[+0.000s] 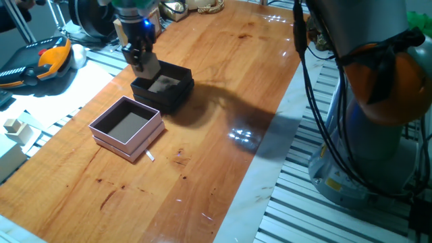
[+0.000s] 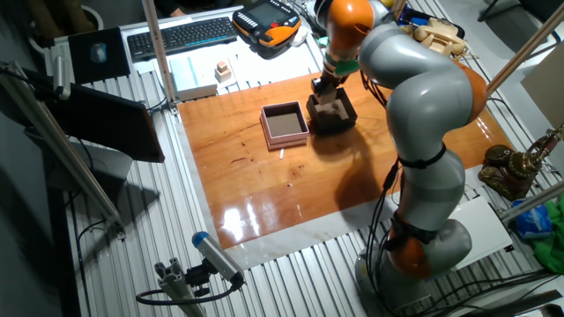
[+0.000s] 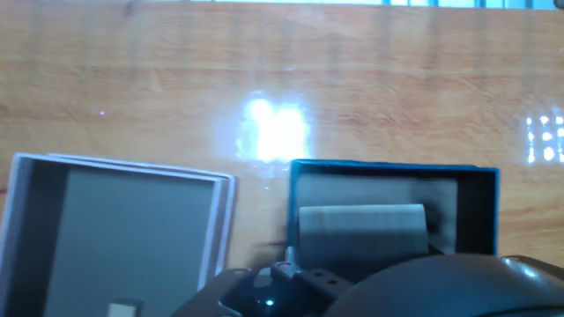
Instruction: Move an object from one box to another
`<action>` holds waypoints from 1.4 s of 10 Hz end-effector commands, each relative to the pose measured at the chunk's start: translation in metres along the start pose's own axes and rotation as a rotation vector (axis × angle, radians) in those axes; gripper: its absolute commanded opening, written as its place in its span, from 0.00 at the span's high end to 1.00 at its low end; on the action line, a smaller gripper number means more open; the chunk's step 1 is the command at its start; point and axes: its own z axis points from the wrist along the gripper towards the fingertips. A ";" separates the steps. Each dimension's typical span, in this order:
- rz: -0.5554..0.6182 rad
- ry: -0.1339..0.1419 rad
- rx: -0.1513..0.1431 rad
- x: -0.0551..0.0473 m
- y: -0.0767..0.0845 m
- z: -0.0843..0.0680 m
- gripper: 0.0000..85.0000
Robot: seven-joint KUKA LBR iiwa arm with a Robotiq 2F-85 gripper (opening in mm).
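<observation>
My gripper [image 1: 146, 64] hangs over the far left edge of the black box [image 1: 177, 90], which has a tan floor. Its fingers look closed on a small pale beige cube [image 1: 151, 69], held well above the box floor. In the hand view the cube [image 3: 361, 231] shows in front of the black box's inside [image 3: 476, 189]. The pink box [image 1: 108, 132] with its dark floor stands just in front of and left of the black box; it also shows in the hand view [image 3: 18, 220]. A small pale patch at its bottom edge there is too cut off to identify. The other fixed view shows the gripper [image 2: 324, 88], black box [image 2: 345, 116] and pink box [image 2: 285, 125].
A small white scrap [image 1: 150, 156] lies on the table in front of the pink box. Pale blocks [image 1: 13, 128] sit off the wooden table at the left. An orange and black pendant [image 1: 47, 57] lies beyond them. The arm's base [image 1: 364, 101] stands at the right.
</observation>
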 end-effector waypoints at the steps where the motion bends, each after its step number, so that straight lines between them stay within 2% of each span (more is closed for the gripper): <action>1: 0.008 -0.003 0.000 0.002 -0.004 0.003 1.00; 6: 0.061 -0.005 0.000 0.010 -0.021 0.024 1.00; 7: 0.069 -0.007 -0.004 0.009 -0.022 0.028 1.00; 10: 0.082 -0.005 0.012 0.008 -0.025 0.039 1.00; 14: 0.083 -0.002 0.017 0.013 -0.030 0.061 1.00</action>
